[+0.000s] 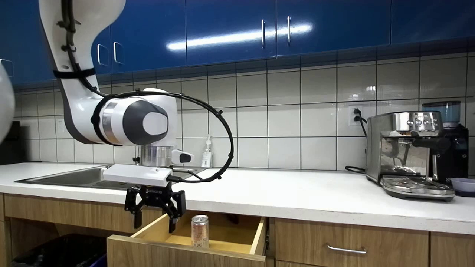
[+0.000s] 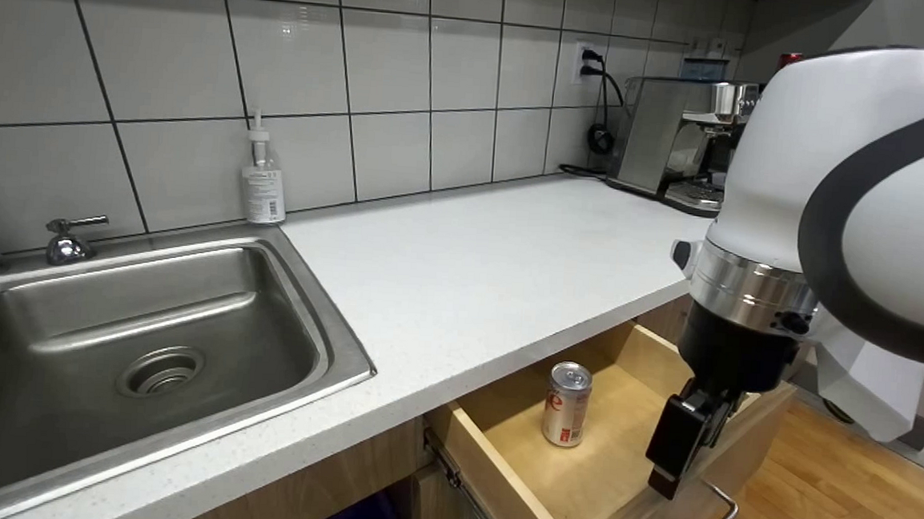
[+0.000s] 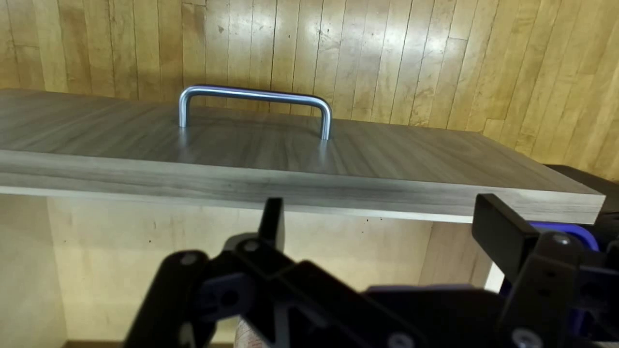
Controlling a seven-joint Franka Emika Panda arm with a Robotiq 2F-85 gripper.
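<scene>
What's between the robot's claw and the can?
Just a gap. In both exterior views, only the inside of the drawer shows between the gripper and the can.

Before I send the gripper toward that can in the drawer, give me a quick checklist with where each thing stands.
1. Gripper open, nothing between its fingers: ok.
2. Drawer pulled open: ok.
3. Drink can upright on the drawer floor: ok.
4. Gripper lined up over the can: not ok, it hangs nearer the drawer's front panel.
5. Drawer handle free of the gripper: ok.
6. Fingertips clear of that panel: cannot tell.
</scene>
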